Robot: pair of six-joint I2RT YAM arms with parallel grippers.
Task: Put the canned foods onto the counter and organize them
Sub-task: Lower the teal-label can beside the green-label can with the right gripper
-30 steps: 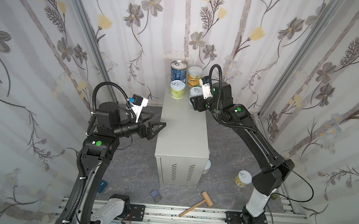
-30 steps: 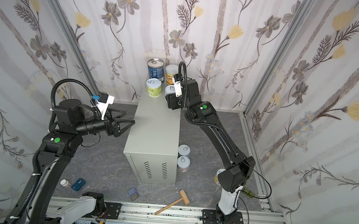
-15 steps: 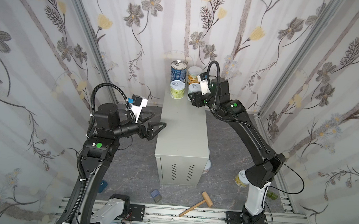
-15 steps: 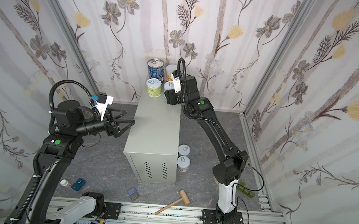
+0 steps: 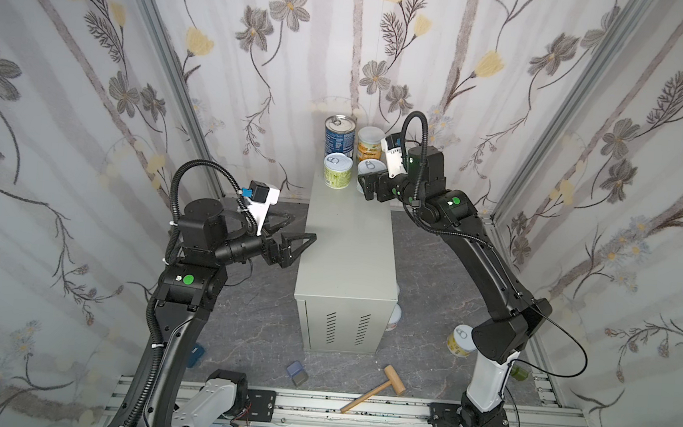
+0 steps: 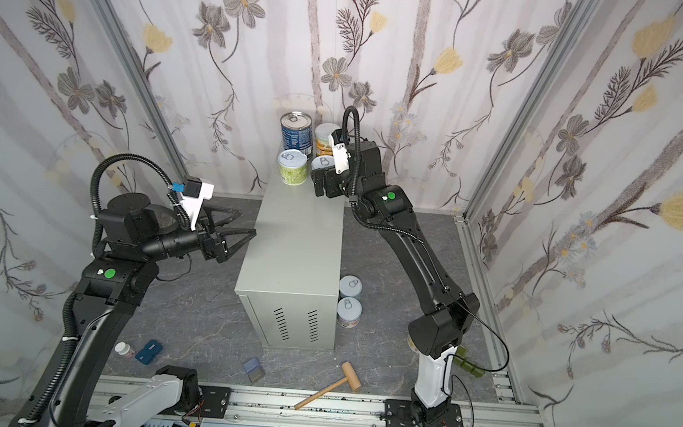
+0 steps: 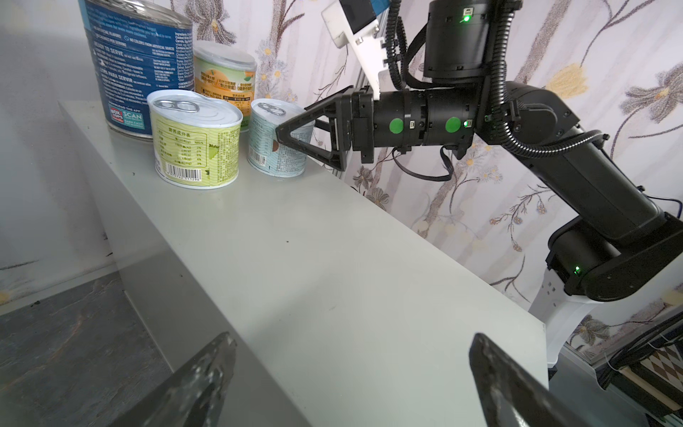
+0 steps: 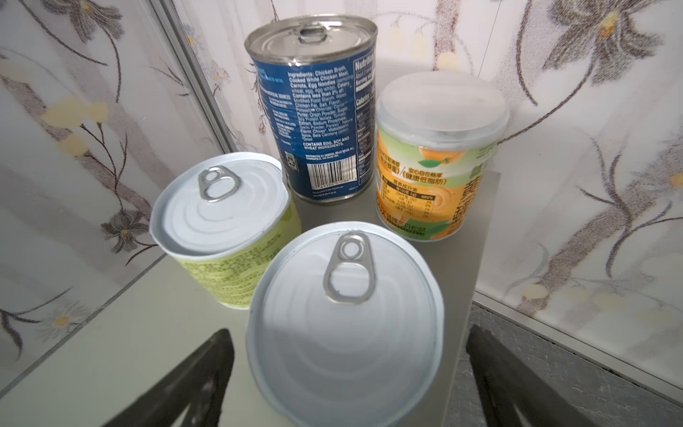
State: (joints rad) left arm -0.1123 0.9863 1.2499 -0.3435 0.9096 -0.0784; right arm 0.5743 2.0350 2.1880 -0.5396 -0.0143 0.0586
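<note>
Gaping wide, right tool point(image 5: 366, 182) straddles pale-blue can point(image 8: 345, 325) at counter's point(image 5: 345, 244) edge without touching; left tool point(image 5: 304, 226) gapes empty.

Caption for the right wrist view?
Open right claw straddles the nearest can beside green can, blue can and orange can on the counter.

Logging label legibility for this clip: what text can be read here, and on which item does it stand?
"CONTAINS EGG, SOY AND WHEAT INGREDIENTS." on the blue can, right wrist view.
"READY TO SERVE" and "SCAN" on the same can, left wrist view.
Chinese print on the green can, orange can and pale blue can: too small to quote.
Barcode digits: blurred.
</note>
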